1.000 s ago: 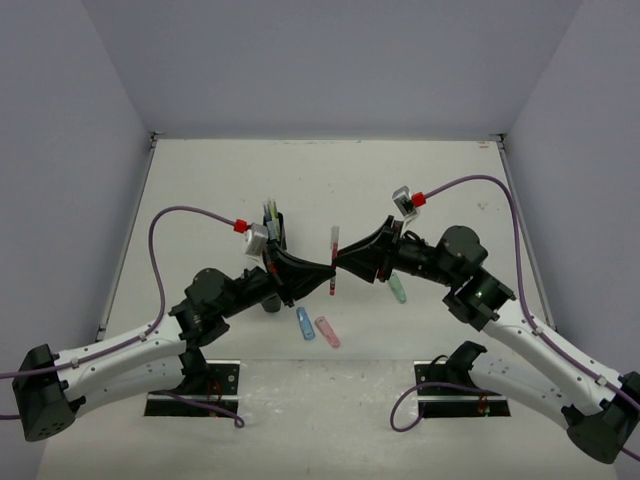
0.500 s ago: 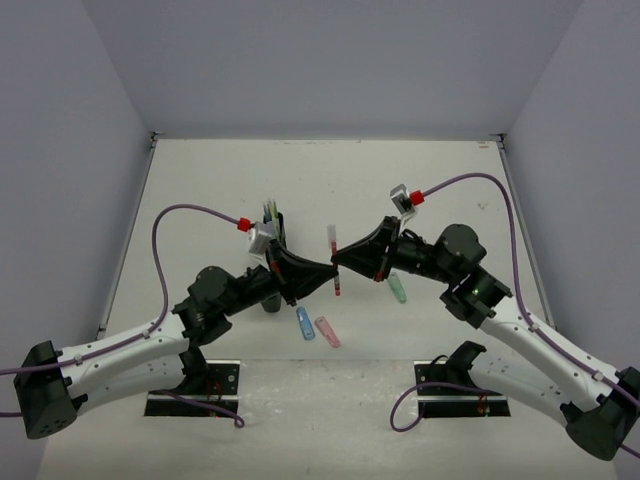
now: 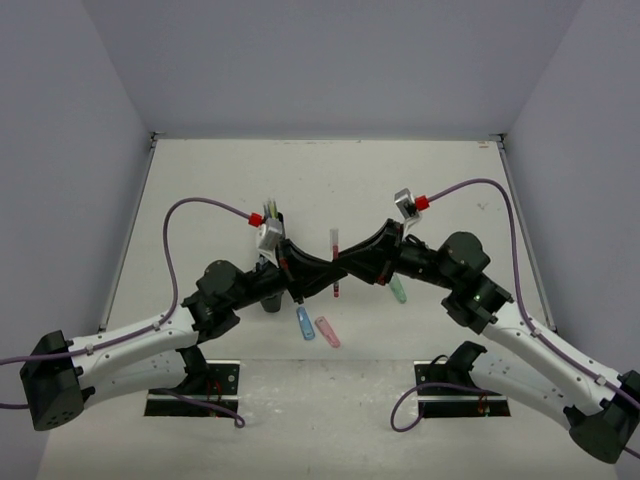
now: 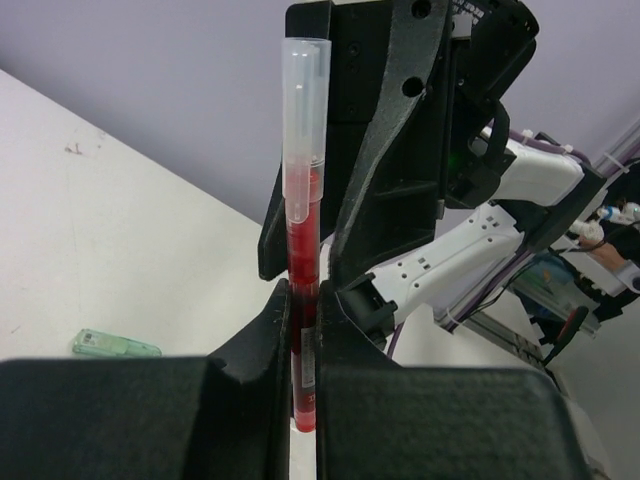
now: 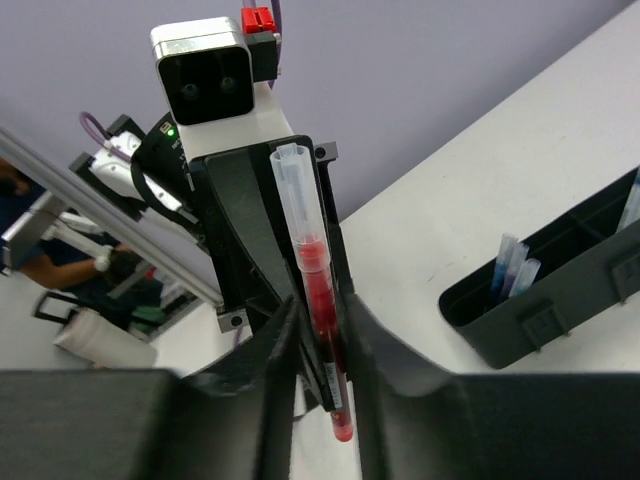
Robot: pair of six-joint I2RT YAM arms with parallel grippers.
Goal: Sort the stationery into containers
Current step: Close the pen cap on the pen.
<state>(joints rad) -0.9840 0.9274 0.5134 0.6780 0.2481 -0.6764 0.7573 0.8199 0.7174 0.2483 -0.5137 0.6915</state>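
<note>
In the middle of the top view the red pen (image 3: 335, 262) stands upright in mid-air. The left gripper (image 4: 303, 340) pinches it, the right gripper (image 5: 322, 330) slightly open around it, probably a handover toward the black organiser (image 3: 272, 216), left of centre.

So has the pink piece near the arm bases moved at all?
No. The pink piece holds the same spot, just right of the blue piece, equally far from the left base plate.

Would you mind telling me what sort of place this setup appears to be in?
Probably a robotics lab test cell: plain lilac walls enclose a white table, with the left arm and right arm bolted at its near edge.
</note>
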